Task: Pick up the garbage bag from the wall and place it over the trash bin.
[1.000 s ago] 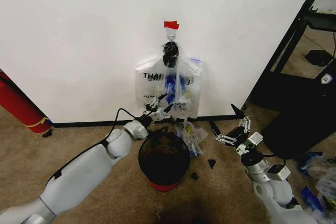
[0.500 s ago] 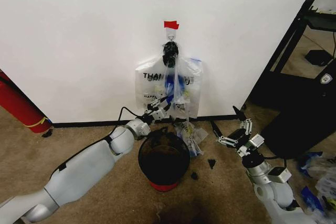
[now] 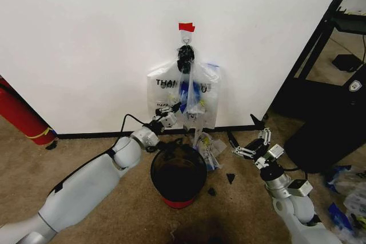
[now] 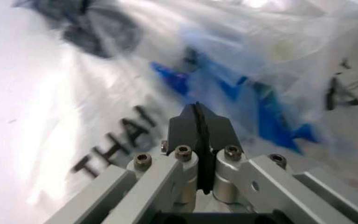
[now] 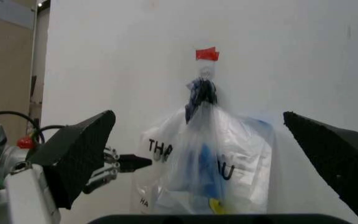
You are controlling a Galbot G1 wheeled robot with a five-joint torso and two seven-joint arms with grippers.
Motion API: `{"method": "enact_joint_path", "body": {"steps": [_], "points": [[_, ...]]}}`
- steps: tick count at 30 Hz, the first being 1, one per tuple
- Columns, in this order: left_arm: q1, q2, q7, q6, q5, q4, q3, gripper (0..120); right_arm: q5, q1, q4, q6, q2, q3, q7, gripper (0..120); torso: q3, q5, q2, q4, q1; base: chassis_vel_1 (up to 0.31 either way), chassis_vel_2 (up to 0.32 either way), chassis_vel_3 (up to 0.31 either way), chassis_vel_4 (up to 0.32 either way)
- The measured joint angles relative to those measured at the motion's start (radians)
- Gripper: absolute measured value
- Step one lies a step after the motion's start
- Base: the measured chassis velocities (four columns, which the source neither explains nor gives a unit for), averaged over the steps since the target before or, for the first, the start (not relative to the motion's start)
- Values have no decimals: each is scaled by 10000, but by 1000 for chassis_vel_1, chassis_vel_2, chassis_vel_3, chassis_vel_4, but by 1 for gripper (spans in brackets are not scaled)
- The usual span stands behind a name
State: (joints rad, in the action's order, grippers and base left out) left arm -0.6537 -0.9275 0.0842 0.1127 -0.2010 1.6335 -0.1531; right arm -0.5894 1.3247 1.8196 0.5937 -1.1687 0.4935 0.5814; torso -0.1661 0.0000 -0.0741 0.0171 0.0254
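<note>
The garbage bag [image 3: 193, 91], see-through with blue patches, hangs from a small hook [image 3: 186, 39] under a red tape strip [image 3: 186, 27] on the white wall [image 3: 86, 38]. A bag printed THANK YOU [image 3: 162, 94] hangs behind it. Below stands the trash bin [image 3: 178, 173], black mesh with a red base. My left gripper [image 3: 171, 111] is shut and points at the lower left of the hanging bags. In the left wrist view its closed fingertips [image 4: 197, 116] sit right before the blue patches [image 4: 272, 116]. My right gripper [image 3: 247, 139] is open, low and to the right of the bin.
A red cylinder [image 3: 23, 115] leans at the left by the baseboard. A tall black cabinet [image 3: 331, 124] and black shelf frame [image 3: 320, 38] stand on the right. Plastic scraps [image 3: 209, 148] lie on the carpet between bin and wall, more bags [image 3: 346, 198] at the far right.
My left gripper has risen slightly and moved a little to the left. The right gripper shifted a little to the left. The bags and the bin have not moved.
</note>
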Motion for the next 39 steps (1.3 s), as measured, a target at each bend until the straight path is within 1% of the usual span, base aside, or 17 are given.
{"method": "enact_joint_path", "body": {"steps": [6,9,12,15,16,17,20,24,25,26,27,28,30,32,34,38,39], "points": [[-689,1,33,113,241,366,697,0,80,-35,-132,-65,-36,17,-83,100,0,0,0,3,0,0,0,0,0],[-1511,26,122,626,1337,592,1047,0,142,-148,-216,-178,-90,0,-394,100,0,1,0,1,0,0,0,0,0],[-2003,-63,364,897,1854,581,1238,0,150,-243,-205,-284,-92,-81,-619,100,0,-1,0,-4,0,0,0,0,0],[-2482,-377,772,1144,2323,548,1520,10,152,-317,-100,-336,12,-120,-816,100,0,-5,0,1,0,0,0,0,0],[-2683,-459,885,1149,2532,672,1670,16,152,-313,-58,-357,76,-139,-901,100,0,-4,1,5,0,0,0,0,0],[-2683,-459,885,1149,2532,672,1670,16,152,-313,-58,-357,76,-139,-901,100,0,-4,1,5,0,0,0,0,0],[-3282,-596,1006,1144,2987,1215,2244,27,174,-287,33,-423,241,-209,-1030,100,1,1,0,3,0,0,0,0,0],[-3923,-566,1124,1148,3199,1696,2673,44,423,-382,230,-593,332,-471,-1265,100,1,0,0,0,-1,0,0,0,0],[-3923,-566,1124,1148,3199,1696,2673,44,423,-382,230,-593,332,-471,-1265,100,1,0,0,0,-1,0,0,0,0],[-4039,-570,1186,1148,3244,1798,2777,49,576,-448,276,-655,351,-594,-1430,100,0,1,1,-6,-1,0,0,0,0],[-4140,-583,1216,1146,3272,1889,2890,52,692,-535,280,-686,356,-706,-1585,100,1,-2,1,5,0,0,0,0,0],[-4174,-587,1223,1144,3280,1918,2926,55,737,-590,270,-701,356,-769,-1646,100,1,-3,1,7,0,0,0,0,0],[-4430,-626,1270,1136,3302,2130,3215,66,1008,-1089,9,-784,328,-1314,-2096,100,1,1,1,2,0,0,0,0,0],[-4505,-651,1286,1132,3302,2199,3332,69,1102,-1354,-152,-816,294,-1599,-2357,100,0,0,1,0,0,0,0,0,0],[-4526,-738,1293,1106,3302,2301,3491,77,1125,-1850,-416,-927,195,-2202,-2802,100,0,-1,1,-3,0,0,0,0,0],[-4544,-844,1144,1101,3432,2487,3536,94,267,-2656,-679,-1245,-104,-3222,-3150,100,0,-3,2,3,0,0,0,0,0],[-4607,-852,994,1120,3459,2550,3534,95,-14,-2829,-739,-1345,-182,-3447,-3174,100,0,0,1,2,0,0,0,0,0]]}}
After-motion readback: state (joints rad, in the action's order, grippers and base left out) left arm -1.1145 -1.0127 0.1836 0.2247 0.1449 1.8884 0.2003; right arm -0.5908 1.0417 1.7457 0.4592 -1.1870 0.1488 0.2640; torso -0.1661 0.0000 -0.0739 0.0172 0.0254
